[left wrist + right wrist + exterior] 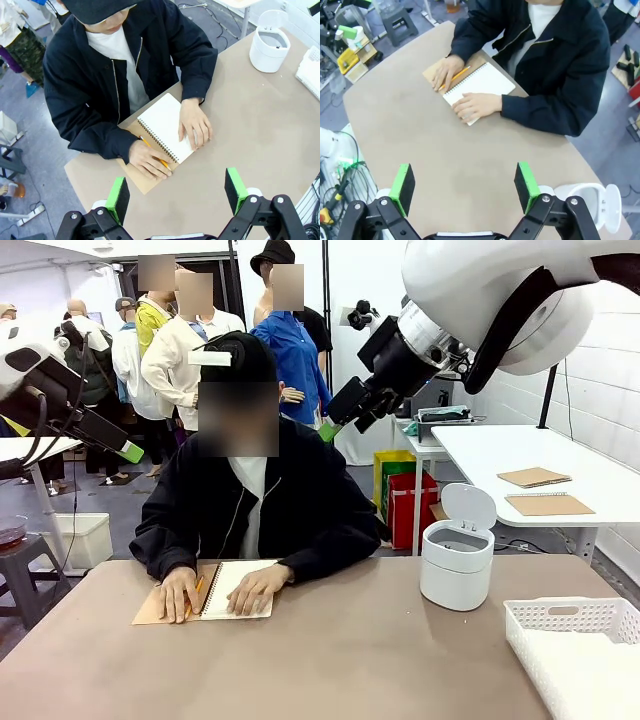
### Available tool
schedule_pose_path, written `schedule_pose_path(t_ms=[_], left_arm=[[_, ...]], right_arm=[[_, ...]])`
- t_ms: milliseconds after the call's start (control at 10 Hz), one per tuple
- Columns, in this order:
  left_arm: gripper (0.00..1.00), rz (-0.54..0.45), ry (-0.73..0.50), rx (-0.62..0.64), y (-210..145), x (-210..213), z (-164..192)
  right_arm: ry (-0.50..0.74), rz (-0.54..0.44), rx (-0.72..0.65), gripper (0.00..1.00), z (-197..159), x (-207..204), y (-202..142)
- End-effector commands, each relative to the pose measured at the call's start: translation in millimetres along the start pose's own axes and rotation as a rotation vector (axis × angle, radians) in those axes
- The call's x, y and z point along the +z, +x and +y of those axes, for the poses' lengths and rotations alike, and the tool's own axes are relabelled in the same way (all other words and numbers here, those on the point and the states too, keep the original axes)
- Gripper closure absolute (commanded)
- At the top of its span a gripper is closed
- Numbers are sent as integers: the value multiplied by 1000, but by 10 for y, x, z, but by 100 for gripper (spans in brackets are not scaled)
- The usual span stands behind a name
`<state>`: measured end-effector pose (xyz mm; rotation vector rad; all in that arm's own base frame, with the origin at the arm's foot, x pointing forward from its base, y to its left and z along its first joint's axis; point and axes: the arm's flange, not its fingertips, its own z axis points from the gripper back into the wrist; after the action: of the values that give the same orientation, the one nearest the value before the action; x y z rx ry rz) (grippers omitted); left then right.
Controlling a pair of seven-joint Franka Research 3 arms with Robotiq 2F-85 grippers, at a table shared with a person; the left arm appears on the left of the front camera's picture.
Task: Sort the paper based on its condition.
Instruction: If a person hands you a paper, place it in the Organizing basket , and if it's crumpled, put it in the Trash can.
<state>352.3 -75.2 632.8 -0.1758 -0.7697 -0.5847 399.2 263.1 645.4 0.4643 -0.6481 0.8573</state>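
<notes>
The left gripper and right gripper are hovering over the table, fingers spread apart. The paper is lying blank, white and flat as the notebook's open page. The person's one hand is pressing on it, and the other hand is holding a pencil.

Person at open notebook

1. On counter, far side, left of centre: notebook, directly before seated person.
2. On notebook: both hands.
3. Right of notebook, well apart: bin.
4. At near right corner: basket.
5. Above counter: left gripper, right gripper.
</notes>
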Motion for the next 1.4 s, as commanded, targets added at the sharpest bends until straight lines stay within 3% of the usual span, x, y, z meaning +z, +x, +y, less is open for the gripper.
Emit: schedule_pose_path(t_ms=[0, 1300], left_arm=[[0, -7, 4, 1, 3, 7, 12], [0, -7, 4, 1, 3, 7, 12]], right_arm=[[10, -2, -5, 0, -4, 11, -11], [10, -2, -5, 0, -4, 11, -11]])
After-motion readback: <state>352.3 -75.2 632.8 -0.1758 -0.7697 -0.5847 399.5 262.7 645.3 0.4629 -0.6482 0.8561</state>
